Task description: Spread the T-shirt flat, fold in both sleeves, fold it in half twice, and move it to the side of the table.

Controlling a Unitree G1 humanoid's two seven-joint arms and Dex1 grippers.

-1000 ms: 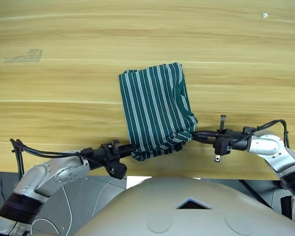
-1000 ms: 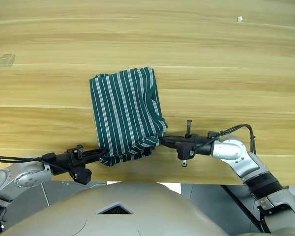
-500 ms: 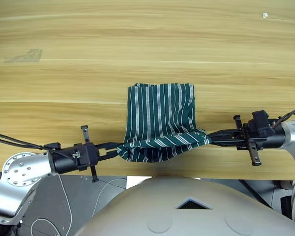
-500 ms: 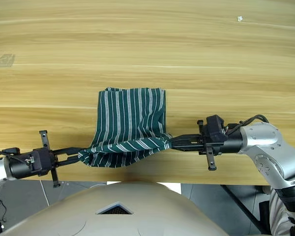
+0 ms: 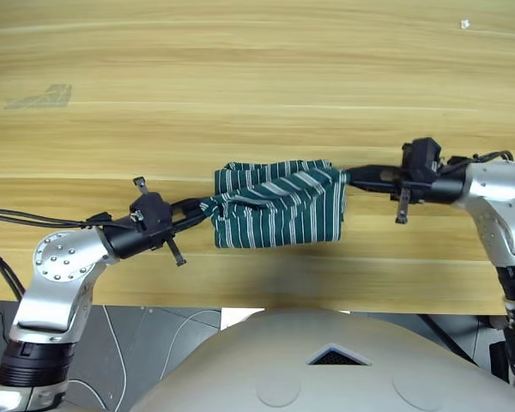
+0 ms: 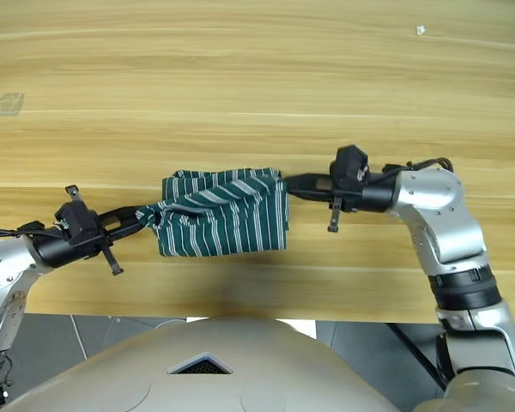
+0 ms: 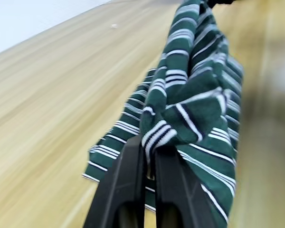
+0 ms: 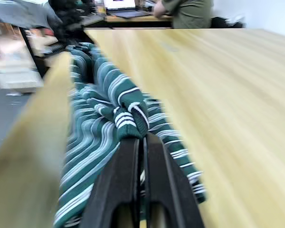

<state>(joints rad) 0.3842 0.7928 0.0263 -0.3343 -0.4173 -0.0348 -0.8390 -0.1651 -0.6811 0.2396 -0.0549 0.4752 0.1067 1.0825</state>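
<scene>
My left gripper (image 5: pixel 208 206) is closed hard on a bunched corner of the T-shirt (image 5: pixel 279 210), the jaws pressed together with striped cloth pinched between them; my right gripper (image 5: pixel 348 178) is shut in the same way on the opposite corner, a small fold of fabric squeezed between its jaws. The T-shirt is dark green with thin white stripes, already folded down to a compact bundle; it stretches between my two grippers, its upper edge pulled fairly taut from one to the other. That edge slants a little, since my right gripper sits somewhat farther from me than my left. Near the top the cloth is rumpled and the stripes run crosswise; below that a flatter panel hangs toward me with the stripes running up and down. The bundle is over the near half of the wooden counter (image 5: pixel 240 86), about midway across it, with a soft shadow on the wood beneath; whether its lower edge rests on the counter I cannot tell. Far off at the back right lies a small white scrap (image 5: pixel 465 24); at the far left there is a faint grey mark (image 5: pixel 41 97) on the wood.
</scene>
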